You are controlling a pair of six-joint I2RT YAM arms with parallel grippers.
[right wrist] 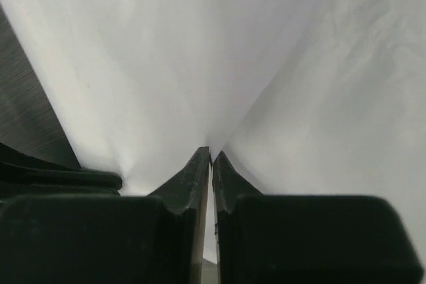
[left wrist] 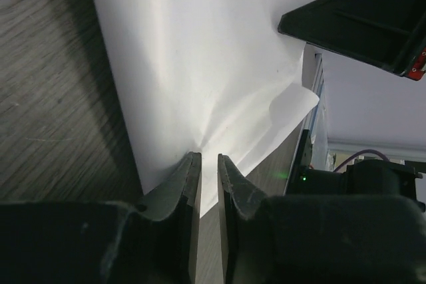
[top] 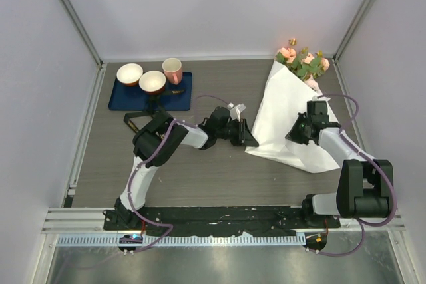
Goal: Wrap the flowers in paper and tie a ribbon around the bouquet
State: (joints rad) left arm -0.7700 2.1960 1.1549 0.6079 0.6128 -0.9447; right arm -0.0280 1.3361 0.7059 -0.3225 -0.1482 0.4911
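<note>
The grey wood-grain table [top: 219,171] carries everything, and the paper [top: 286,118] is the biggest thing on it: a white sheet lying between the two grippers and reaching from them up towards the far right corner. The left gripper [left wrist: 208,159] is clamped on the paper's near left edge; in its wrist view the sheet's edge runs in between the two narrow fingers [left wrist: 183,184] and creases fan out from the pinch. The right gripper [right wrist: 211,153] is clenched on the paper too, on the sheet's right side, with folds spreading away from its closed tips. Well away to the left of the left gripper and further back lies a dark blue mat [top: 123,98]. The flowers [top: 303,61], pink roses with green leaves, sit at the paper's far end, beyond the right gripper and apart from both grippers. On the mat stand two bowls [top: 130,73], side by side and touching, with a pink cup [top: 172,70] just right of them.
</note>
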